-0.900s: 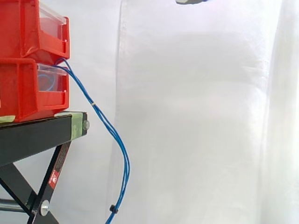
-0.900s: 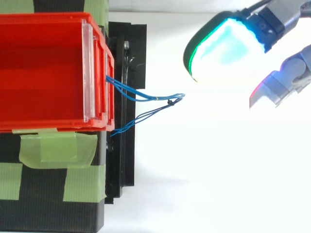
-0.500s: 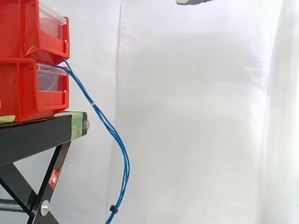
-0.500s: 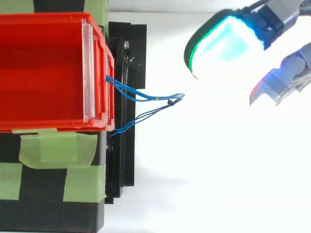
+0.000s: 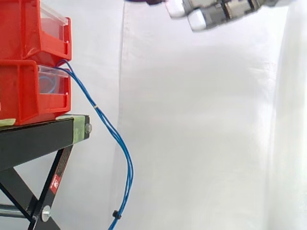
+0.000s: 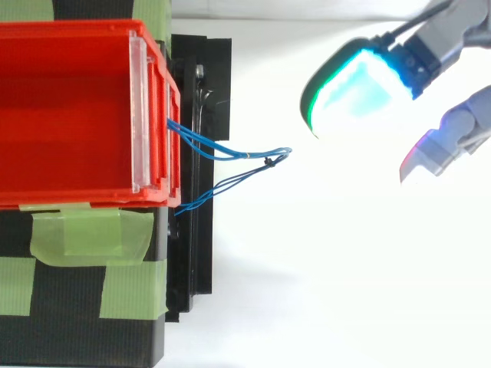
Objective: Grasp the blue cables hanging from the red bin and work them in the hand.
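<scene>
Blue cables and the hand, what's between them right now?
Nothing: in the top view the stretch from the blue cables to the hand is bare white; the side view agrees.

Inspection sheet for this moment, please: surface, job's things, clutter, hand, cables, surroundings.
Surface: black stand, green tape on its top and edge.
Job's things: two stacked red bins on the stand.
Clutter: nothing seen.
Hand: hand up high, away from the bins, fingers open, holding nothing, apart from the cables.
Cables: blue cables come out at the lower bin's top and hang past the stand's edge, with a black tie low down.
Surroundings: white curtain.
</scene>
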Controlling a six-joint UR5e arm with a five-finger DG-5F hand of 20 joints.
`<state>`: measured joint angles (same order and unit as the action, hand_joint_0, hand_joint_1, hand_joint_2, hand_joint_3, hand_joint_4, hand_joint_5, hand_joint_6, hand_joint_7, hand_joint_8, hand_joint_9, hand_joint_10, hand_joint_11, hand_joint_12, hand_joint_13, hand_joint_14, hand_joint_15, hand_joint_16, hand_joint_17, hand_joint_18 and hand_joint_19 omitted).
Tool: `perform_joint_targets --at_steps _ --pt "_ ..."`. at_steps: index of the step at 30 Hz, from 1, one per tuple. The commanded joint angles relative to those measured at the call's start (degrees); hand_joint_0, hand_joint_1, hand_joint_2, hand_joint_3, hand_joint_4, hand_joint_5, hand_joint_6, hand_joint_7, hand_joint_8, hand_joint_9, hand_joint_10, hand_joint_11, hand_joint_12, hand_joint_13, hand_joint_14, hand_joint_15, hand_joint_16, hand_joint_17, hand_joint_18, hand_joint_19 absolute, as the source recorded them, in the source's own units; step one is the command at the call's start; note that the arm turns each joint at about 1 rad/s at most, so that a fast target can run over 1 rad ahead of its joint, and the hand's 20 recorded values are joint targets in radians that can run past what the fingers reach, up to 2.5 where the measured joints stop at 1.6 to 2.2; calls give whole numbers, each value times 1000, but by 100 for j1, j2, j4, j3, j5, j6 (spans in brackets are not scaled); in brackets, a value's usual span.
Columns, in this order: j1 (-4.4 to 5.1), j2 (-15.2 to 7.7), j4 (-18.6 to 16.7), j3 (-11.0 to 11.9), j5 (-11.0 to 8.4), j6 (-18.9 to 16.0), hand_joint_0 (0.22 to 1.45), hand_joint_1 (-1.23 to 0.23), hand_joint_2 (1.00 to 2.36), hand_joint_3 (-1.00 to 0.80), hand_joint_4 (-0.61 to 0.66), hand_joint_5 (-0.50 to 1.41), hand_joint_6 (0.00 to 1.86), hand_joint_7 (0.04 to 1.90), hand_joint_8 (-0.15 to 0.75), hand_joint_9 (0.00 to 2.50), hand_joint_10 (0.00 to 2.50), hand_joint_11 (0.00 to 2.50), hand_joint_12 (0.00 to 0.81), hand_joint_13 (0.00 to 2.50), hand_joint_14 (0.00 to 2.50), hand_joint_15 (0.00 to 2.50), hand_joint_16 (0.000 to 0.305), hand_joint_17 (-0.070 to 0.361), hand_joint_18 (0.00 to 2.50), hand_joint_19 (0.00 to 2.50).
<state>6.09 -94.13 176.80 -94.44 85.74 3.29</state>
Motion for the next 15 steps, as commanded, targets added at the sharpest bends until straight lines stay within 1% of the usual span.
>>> perform_joint_targets --at_steps 1,2,3,4,5,6,7,8,10,11,12,13,14,15 --pt "-29 0 -6 -259 -22 111 755 -557 1005 -871 208 -196 6 704 327 536 11 452 414 508 13 397 58 130 434 470" --pt "-56 0 29 -435 -22 84 756 -557 1004 -873 208 -196 7 709 328 535 11 457 415 508 13 395 58 130 433 478" --pt "-56 0 29 -435 -22 84 756 -557 1004 -874 208 -196 6 710 328 535 13 448 415 508 13 393 58 130 433 478" --pt "-73 0 21 -567 -22 84 756 -558 1004 -871 207 -195 6 706 327 536 12 450 415 510 13 397 58 130 434 481" --pt "-108 0 -32 -769 -13 58 756 -557 1004 -874 209 -195 7 707 328 537 12 452 415 512 13 396 58 130 437 485" --pt "-108 0 -76 -866 -13 49 756 -557 1004 -872 209 -195 6 707 326 537 11 454 415 512 13 396 58 130 438 477" --pt "-117 0 -296 -1094 -22 14 756 -557 1004 -869 210 -194 7 710 329 537 12 457 415 512 15 397 58 130 440 485" --pt "-135 0 -656 -1358 -39 -30 757 -557 1004 -872 210 -193 6 707 327 539 12 462 415 515 13 406 58 130 440 488" --pt "-135 0 -893 -1499 -66 -47 757 -557 1004 -873 210 -192 6 709 330 540 12 470 416 519 15 405 58 130 441 485" --pt "-135 0 -893 -1499 -66 -47 755 -557 1005 -868 212 -192 7 710 328 542 12 464 416 521 15 405 58 130 442 492" --pt "-152 0 -1052 -1604 -110 -74 756 -557 1004 -872 211 -192 7 710 327 542 12 466 417 522 13 407 58 130 442 492" --pt "-161 0 -1236 -1718 -215 -109 756 -557 1004 -872 211 -192 7 710 328 542 14 463 416 522 13 410 58 131 448 494" --pt "-161 0 -1359 -1806 -382 -144 755 -557 1004 -869 211 -192 7 710 329 543 14 471 417 523 13 412 58 130 449 494" --pt "-161 0 -1359 -1806 -382 -144 756 -557 1004 -869 213 -192 7 712 329 543 12 473 417 525 13 414 58 130 449 494"
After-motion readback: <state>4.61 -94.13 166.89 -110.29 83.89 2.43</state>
